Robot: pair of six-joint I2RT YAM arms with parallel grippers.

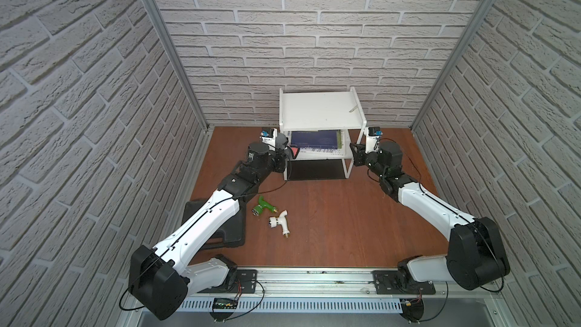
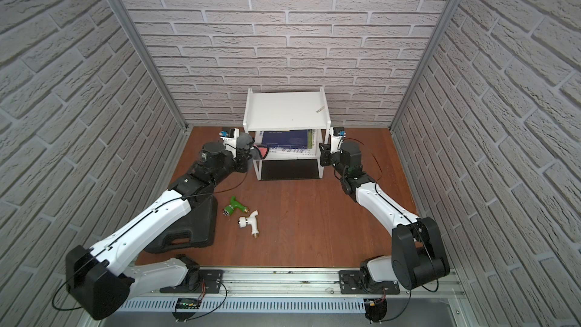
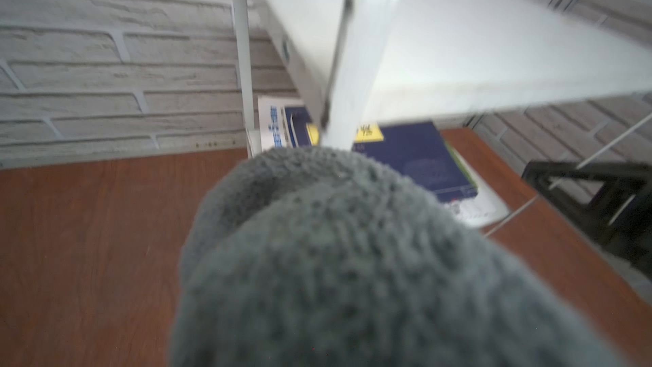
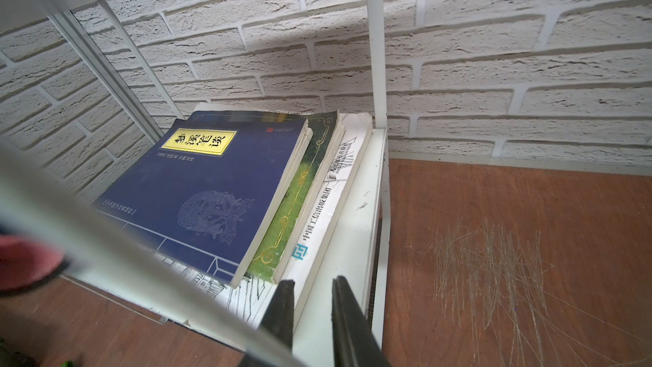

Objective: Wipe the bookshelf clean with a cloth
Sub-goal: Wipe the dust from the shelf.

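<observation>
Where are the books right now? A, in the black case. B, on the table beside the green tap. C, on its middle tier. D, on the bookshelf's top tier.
C: the books lie stacked on the bookshelf's middle tier, under the top tier, as both top views and the right wrist view show.

Bookshelf (image 2: pixel 286 111): white, far centre, vs brick wall; books (image 2: pixel 284 139) flat on mid tier. Left gripper (image 2: pixel 251 150) at shelf's left side, clamping grey/pink cloth (image 2: pixel 244 140). Right gripper (image 2: pixel 323 152) by right front leg. Near-left: green fitting (image 2: pixel 235 207), white tap (image 2: pixel 249 221), black case (image 2: pixel 195 231).
</observation>
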